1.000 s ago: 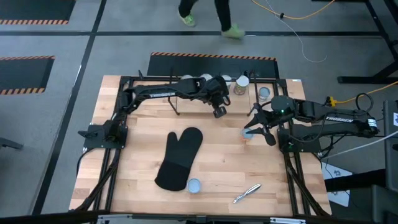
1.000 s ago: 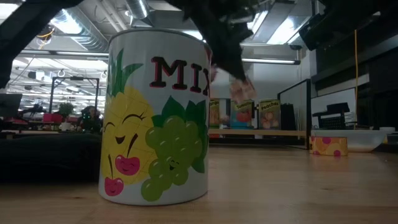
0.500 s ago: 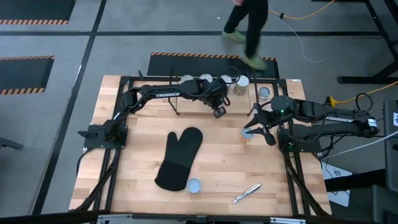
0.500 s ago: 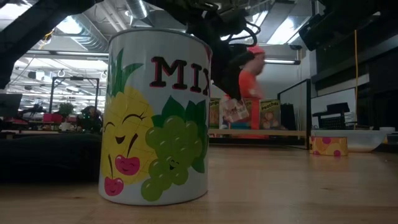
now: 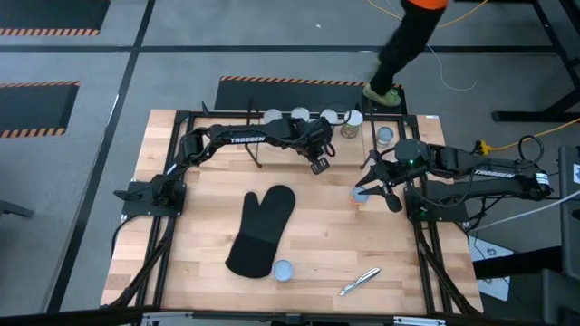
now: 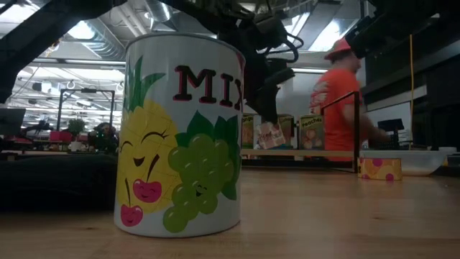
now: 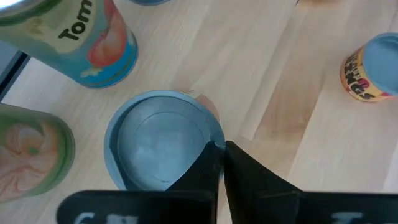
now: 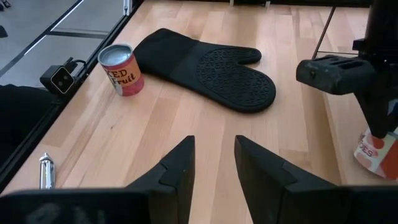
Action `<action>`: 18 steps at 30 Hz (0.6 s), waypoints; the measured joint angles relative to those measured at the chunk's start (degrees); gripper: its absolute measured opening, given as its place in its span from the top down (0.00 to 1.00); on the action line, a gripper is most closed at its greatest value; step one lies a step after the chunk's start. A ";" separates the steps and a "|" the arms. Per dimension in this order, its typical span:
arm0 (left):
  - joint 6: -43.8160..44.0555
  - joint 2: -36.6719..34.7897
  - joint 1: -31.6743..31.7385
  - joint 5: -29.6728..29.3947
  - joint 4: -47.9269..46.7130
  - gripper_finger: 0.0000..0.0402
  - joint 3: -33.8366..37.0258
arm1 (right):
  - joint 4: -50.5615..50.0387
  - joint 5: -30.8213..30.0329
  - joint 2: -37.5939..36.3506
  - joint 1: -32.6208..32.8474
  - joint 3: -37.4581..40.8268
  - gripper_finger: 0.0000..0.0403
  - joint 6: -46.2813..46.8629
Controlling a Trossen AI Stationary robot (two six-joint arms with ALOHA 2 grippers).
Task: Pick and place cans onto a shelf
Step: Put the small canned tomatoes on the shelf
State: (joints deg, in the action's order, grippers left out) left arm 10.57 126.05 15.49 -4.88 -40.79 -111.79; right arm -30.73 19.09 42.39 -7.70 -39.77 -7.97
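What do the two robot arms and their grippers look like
Both arms are black, jointed tubes with white TROSSEN lettering along the forearm, and black cables loop near the wrists. The left gripper has two dark wedge-shaped fingers. The right gripper has two matching flat dark fingers with angled tips.

You have 1 small cylindrical tin just right of the long quilted oven mitt's cuff, the slim metal pen farther right.
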 joint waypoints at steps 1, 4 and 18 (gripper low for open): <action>-0.02 0.01 0.00 -0.04 0.24 0.99 -0.01 | 0.01 0.00 0.00 0.00 0.00 0.71 -0.01; -0.09 -0.10 -0.02 0.12 0.31 0.98 -0.02 | 0.00 0.00 0.00 0.00 0.00 0.71 -0.01; -0.17 -0.10 0.00 0.07 0.89 0.91 -0.02 | -0.01 0.00 0.00 0.00 0.00 0.71 -0.01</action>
State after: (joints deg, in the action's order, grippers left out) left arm 10.40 125.95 15.49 -4.80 -39.89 -111.81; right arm -30.74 19.09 42.39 -7.70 -39.77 -7.98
